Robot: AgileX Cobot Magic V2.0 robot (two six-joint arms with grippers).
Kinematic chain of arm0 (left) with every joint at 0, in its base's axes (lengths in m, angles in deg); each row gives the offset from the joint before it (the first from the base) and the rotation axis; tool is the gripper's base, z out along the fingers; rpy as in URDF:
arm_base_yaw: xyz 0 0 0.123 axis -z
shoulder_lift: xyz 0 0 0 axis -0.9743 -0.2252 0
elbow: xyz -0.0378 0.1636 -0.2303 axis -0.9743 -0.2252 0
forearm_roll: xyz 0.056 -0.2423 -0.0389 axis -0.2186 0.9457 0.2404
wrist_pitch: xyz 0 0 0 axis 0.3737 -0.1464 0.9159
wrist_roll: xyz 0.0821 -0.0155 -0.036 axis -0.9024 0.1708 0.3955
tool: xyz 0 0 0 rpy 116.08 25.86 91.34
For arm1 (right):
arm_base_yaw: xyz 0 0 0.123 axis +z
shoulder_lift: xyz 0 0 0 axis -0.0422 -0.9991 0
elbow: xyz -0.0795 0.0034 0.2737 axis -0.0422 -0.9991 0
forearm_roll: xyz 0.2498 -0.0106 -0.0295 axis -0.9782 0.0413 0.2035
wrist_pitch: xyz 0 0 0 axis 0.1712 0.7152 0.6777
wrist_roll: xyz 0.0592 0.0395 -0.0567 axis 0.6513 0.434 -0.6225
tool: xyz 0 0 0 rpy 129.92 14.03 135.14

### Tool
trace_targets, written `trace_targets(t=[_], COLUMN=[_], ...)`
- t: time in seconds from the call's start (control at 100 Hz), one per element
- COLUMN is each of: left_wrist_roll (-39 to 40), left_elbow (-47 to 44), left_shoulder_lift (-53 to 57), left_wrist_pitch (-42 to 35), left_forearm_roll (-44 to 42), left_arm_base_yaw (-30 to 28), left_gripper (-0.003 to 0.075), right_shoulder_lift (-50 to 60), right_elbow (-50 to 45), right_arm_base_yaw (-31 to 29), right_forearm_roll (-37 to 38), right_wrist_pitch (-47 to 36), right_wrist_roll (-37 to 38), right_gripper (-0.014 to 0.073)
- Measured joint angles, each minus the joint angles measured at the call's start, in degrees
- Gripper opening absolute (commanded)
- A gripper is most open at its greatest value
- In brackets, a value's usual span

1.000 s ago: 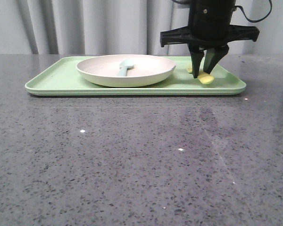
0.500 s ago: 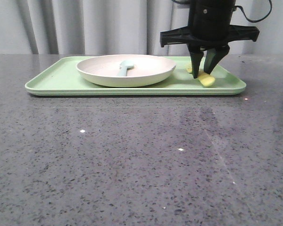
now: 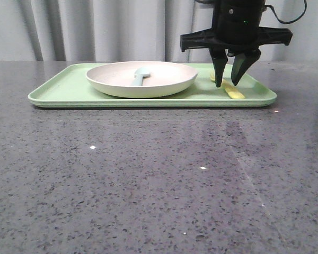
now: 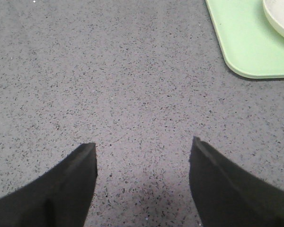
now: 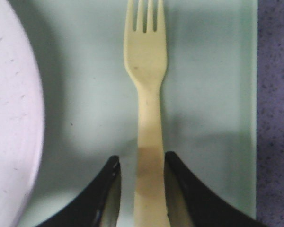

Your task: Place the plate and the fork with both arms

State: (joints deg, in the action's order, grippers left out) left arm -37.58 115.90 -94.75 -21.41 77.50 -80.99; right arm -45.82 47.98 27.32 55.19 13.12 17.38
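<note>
The left gripper point(image 4: 142, 182) hangs over bare bench point(image 4: 109, 85), its jaws spread wide with nothing between them; the tray point(image 4: 248, 47) corner and a sliver of the plate point(image 4: 280, 19) show only at the edge of its wrist view, so this arm is parked off the tray's left end, probably to stay out of the way. On the bench, the tray point(image 3: 58, 90) lies crosswise, and the plate point(image 3: 116, 84) sits on its middle-left part, upright and flat, with a spoon point(image 3: 141, 75) resting inside it, bowl end toward the plate's centre. That placement looks finished: the plate is wholly within the tray's rim. To the right of the plate, just beside it but apart, the fork point(image 3: 232, 90) lies flat on the tray, tines pointing away from the robot, handle toward it, as in a table setting. The right gripper point(image 3: 229, 83) hangs just above it, jaws narrowly parted. In the right wrist view the fork point(image 5: 148, 118) handle runs between the two fingers point(image 5: 106, 189) with slim gaps on either side, so I judge the jaws to be clear of it rather than clamping. If so, both things are placed, and the sensible next move is a straight lift, so a finger does not drag the light fork askew.
</note>
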Motion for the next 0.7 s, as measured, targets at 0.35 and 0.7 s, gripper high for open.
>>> trace_targets(t=[0.35,0.7], left_wrist_roll=[0.0,0.0], left_elbow=[0.0,0.0], left_shoulder_lift=[0.0,0.0], left_wrist_pitch=[0.0,0.0], left_forearm_roll=[0.0,0.0], left_arm_base_yaw=[0.0,0.0], left_gripper=[0.0420,0.0420], right_shoulder_lift=[11.5,26.0], right_elbow=[-0.1,-8.1], right_arm_base_yaw=[0.0,-1.0], right_forearm_roll=[8.0,13.0], right_wrist_pitch=[1.7,1.2], right_wrist_roll=[-0.3,-0.3], right_gripper=[0.0249,0.0246])
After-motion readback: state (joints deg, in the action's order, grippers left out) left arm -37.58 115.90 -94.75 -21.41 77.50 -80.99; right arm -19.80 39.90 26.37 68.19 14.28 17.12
